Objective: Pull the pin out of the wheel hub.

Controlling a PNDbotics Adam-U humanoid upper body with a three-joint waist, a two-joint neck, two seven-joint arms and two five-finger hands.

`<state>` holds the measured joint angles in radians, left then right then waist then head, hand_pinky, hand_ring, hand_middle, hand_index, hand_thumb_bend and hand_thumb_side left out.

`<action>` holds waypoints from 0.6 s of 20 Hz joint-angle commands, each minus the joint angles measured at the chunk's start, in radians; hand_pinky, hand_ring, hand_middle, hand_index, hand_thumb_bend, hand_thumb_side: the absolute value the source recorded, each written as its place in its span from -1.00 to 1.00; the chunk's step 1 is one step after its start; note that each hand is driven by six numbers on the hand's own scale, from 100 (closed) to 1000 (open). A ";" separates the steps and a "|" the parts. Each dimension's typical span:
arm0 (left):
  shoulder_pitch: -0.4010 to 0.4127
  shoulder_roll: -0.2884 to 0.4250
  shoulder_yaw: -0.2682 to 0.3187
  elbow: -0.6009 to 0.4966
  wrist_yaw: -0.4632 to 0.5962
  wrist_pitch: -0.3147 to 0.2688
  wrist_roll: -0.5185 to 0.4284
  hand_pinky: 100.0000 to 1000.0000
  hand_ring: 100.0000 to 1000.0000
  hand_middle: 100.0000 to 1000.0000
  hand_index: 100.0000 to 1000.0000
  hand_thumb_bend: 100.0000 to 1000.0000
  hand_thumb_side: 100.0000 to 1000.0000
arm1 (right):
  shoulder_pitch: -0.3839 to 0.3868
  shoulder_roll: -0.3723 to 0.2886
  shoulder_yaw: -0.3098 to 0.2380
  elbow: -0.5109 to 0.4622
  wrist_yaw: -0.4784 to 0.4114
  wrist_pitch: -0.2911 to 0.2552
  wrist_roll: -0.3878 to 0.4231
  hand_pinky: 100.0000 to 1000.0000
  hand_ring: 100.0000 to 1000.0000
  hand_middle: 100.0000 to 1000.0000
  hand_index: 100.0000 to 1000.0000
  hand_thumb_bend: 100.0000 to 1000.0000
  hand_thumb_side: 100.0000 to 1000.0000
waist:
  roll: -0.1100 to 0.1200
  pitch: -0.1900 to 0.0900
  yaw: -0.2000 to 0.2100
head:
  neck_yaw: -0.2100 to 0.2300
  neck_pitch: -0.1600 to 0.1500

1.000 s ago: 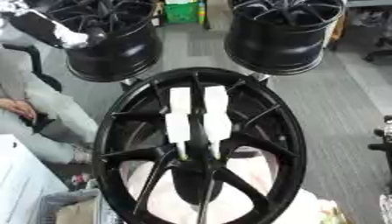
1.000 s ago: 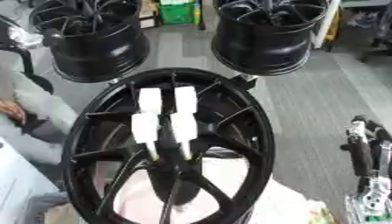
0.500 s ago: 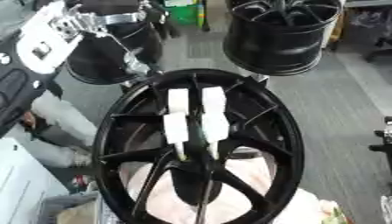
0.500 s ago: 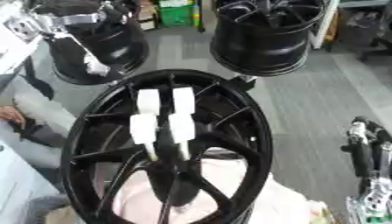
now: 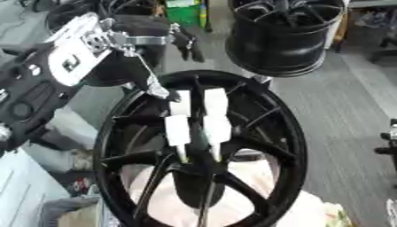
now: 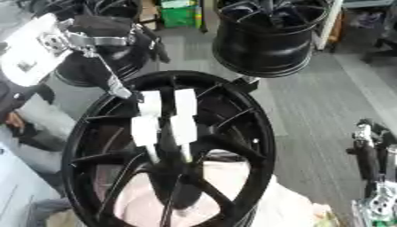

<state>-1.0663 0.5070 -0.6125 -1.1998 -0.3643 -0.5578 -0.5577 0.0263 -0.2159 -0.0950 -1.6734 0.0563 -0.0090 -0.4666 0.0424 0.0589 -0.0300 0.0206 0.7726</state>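
A big black wheel hub [image 5: 267, 133] stands tilted in the middle, spokes running to a dark centre. Four white blocks stand in two rows at the hub's middle, the front two each with a thin pale stem [image 5: 183, 154] below it; I cannot make out a pin for certain. My left arm [image 5: 66, 62] reaches in from the upper left. Its black left hand [image 5: 184, 42] hangs above the hub's top rim with fingers drooping and nothing in them. A silver rod [image 5: 147, 75] from the wrist ends near the rim. My right hand [image 6: 371, 153] rests low at the right edge, fingers level.
Two more black rims stand behind: one at the back right [image 5: 287, 35], one at the back left [image 6: 81, 73] partly behind my arm. A green box [image 5: 182, 11] sits between them. Pale pink cloth [image 5: 256, 208] lies under the hub. Grey floor [image 5: 341, 111] spreads right.
My left arm has swung in from the upper left corner and its hand now hangs over the hub's top rim. The hub and right hand have stayed put.
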 commanded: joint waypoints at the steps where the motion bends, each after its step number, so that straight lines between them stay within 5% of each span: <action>1: -0.019 0.002 0.008 0.010 -0.037 -0.349 -0.349 0.40 0.27 0.34 0.63 -0.03 -0.17 | -0.010 -0.022 0.000 -0.008 0.003 -0.002 0.003 -0.15 0.31 0.46 0.40 -1.00 0.39 | -0.002 -0.012 -0.001 | 0.002 -0.003; 12: -0.010 -0.009 0.001 0.058 -0.117 -0.349 -0.349 0.38 0.25 0.34 0.63 0.00 -0.13 | -0.009 -0.021 -0.001 -0.008 0.003 -0.002 0.003 -0.15 0.30 0.46 0.40 -1.00 0.39 | -0.002 -0.011 -0.003 | 0.001 -0.003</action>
<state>-1.0580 0.4887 -0.6131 -1.1389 -0.4764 -0.5578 -0.5577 0.0263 -0.2160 -0.0924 -1.6734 0.0563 -0.0090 -0.4666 0.0423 0.0589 -0.0325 0.0219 0.7726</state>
